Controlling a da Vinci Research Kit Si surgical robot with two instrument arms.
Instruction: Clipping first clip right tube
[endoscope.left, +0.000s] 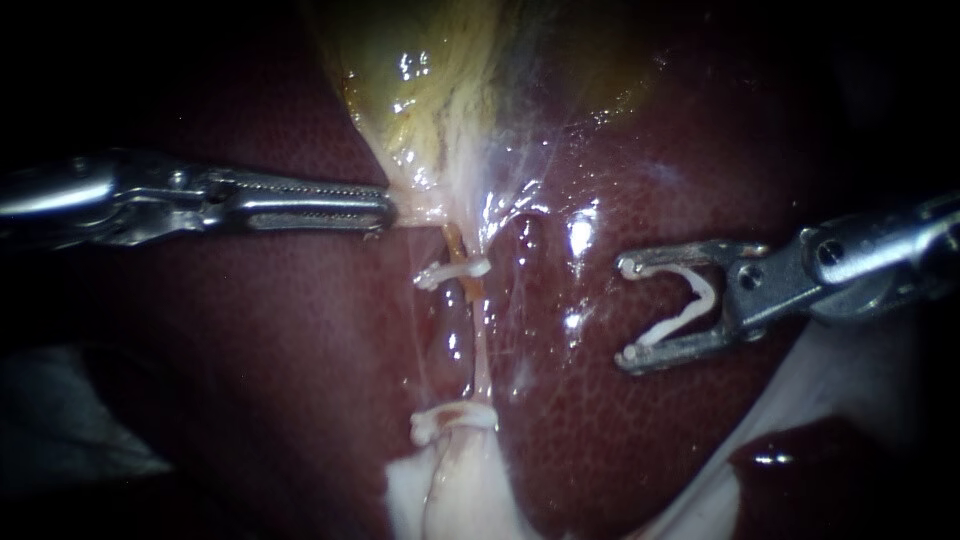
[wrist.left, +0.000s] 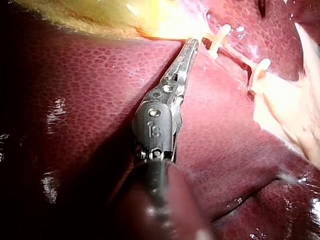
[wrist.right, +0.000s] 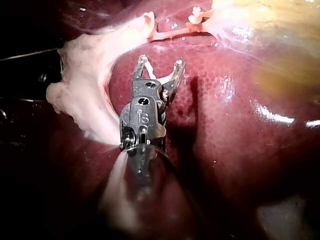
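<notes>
While the liver (endoscope.left: 300, 380) underlay the gallbladder (endoscope.left: 430, 100), its neck clamped in the left instrument (endoscope.left: 385, 212), the right instrument (endoscope.left: 628, 312) carried a clip (endoscope.left: 690, 300) in wide-spread jaws, well apart from the right tube (endoscope.left: 524, 240), seemingly soft, slippery and fragile, best encircled mid-length.

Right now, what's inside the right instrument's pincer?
An open white clip sits in the right instrument, touching both sides. Nothing else is inside it; liver shows through the gap, hidden under the metal.
</notes>
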